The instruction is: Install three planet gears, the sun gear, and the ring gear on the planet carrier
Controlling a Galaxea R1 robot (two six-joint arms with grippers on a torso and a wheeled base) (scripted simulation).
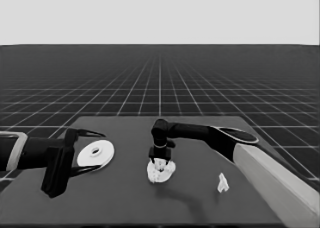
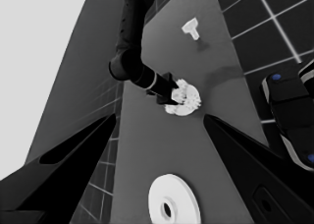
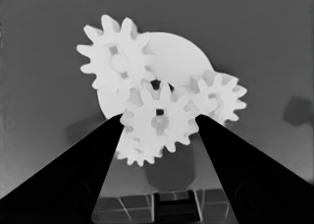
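Note:
My right gripper (image 1: 161,160) hangs over the smaller round part (image 1: 162,177) at mid table. In the right wrist view its fingers (image 3: 98,160) are shut on a small gear (image 3: 160,118) held beside the part's dark centre hole. Three more gears sit on the smaller round part (image 3: 179,52): one at its edge (image 3: 115,62), one opposite (image 3: 221,96), and one partly hidden below the held gear (image 3: 137,155). The larger round part (image 1: 105,155) lies flat at the left end. My left gripper (image 1: 100,152) waits open around it without holding it.
A thin white piece (image 1: 222,183) lies alone to the right of the gears, near the right arm's pale forearm (image 1: 275,178). Dark machinery with blue lights (image 2: 289,106) shows past the table's edge in the left wrist view.

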